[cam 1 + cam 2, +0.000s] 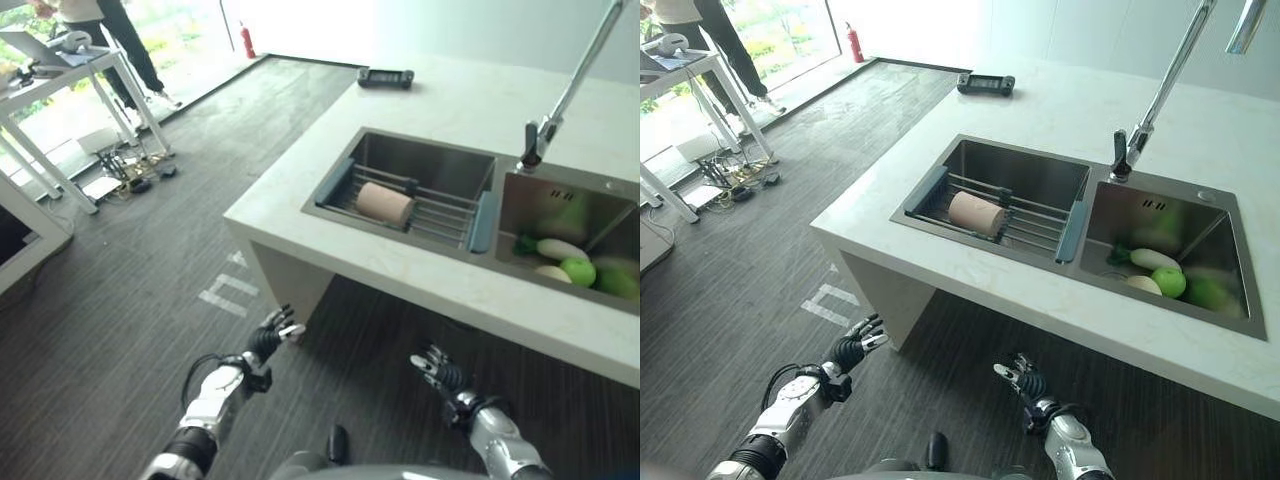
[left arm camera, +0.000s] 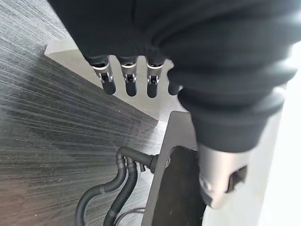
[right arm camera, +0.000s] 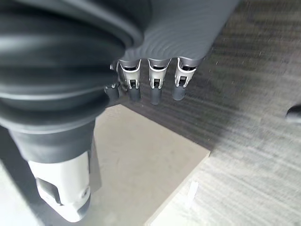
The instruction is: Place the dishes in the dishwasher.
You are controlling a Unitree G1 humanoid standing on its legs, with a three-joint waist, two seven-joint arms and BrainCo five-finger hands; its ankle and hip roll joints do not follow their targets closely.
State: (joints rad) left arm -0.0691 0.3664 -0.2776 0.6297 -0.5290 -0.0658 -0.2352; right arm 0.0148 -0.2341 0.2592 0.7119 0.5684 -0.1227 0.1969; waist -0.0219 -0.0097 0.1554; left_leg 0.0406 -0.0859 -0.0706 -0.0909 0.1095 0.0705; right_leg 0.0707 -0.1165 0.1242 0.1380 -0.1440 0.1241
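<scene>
Both the left robot hand point(image 1: 273, 335) and right robot hand point(image 1: 436, 372) hang low with relaxed fingers, holding nothing, likely pre-reach, while the pink cup point(image 1: 384, 204) lies on the sink rack point(image 1: 440, 216) in the desk point(image 1: 430, 105)

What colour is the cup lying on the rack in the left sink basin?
Pale pink. The cup lies on its side on the wire rack, clearest in the right eye view.
</scene>
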